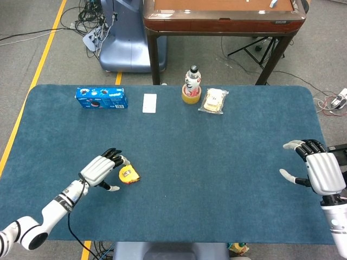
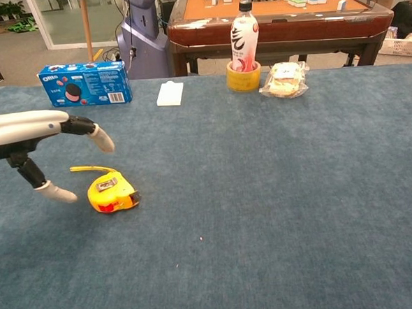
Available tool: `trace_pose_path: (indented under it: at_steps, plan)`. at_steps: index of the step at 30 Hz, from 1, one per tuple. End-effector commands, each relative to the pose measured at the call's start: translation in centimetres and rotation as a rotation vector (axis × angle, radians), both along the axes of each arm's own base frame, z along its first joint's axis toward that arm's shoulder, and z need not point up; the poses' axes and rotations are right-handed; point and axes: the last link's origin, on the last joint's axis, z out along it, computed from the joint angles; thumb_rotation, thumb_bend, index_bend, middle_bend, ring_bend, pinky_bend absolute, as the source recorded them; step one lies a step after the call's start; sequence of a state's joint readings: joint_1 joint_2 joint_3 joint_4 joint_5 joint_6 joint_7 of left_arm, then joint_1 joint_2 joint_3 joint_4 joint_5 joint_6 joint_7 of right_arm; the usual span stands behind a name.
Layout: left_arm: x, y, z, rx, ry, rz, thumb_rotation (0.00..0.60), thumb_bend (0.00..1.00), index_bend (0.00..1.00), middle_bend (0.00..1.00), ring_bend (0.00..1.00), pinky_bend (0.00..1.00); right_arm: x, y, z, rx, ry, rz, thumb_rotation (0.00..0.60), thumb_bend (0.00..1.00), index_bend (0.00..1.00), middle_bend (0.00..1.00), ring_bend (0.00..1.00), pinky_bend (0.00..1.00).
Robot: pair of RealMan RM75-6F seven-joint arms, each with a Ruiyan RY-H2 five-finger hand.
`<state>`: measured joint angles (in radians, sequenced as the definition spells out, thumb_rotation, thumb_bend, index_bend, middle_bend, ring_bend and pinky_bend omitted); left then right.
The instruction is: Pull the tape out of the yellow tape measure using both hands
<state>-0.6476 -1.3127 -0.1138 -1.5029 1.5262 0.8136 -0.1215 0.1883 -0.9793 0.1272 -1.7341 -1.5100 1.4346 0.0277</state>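
The yellow tape measure [image 1: 129, 175] [image 2: 112, 192] lies flat on the blue table, a short yellow strip of tape [image 2: 85, 169] sticking out to its left. My left hand [image 1: 102, 170] [image 2: 30, 141] hovers just left of it with fingers spread and nothing held; the fingertips [image 1: 115, 154] reach over the strip. My right hand [image 1: 319, 170] stays far off at the table's right edge, fingers apart and empty, seen only in the head view.
Along the far edge stand a blue cookie box [image 1: 101, 98] [image 2: 85, 84], a small white block [image 1: 149, 103] [image 2: 170, 93], a bottle set in a yellow tape roll [image 1: 191, 85] [image 2: 243, 47] and a wrapped snack [image 1: 213, 101] [image 2: 284, 80]. A wooden table [image 1: 222, 16] stands behind.
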Motion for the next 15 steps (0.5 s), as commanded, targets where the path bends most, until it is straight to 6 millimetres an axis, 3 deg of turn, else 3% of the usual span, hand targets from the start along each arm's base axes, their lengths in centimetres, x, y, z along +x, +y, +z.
trace_pose_path:
  at_steps: [1,15]
  plan:
    - [0.8,1.3,-1.4,-0.029,0.014,0.005,0.6,0.11,0.24,0.23,0.05,0.0,-0.1,0.1,0.0,0.0,0.001,-0.005,0.6,0.24,0.34,0.33,0.27,0.22]
    - [1.5,2.5,-3.8,-0.066,0.128,-0.008,0.6,0.11,0.25,0.23,0.04,0.0,-0.8,0.4,0.2,-0.009,0.001,-0.023,0.6,0.24,0.34,0.33,0.27,0.22]
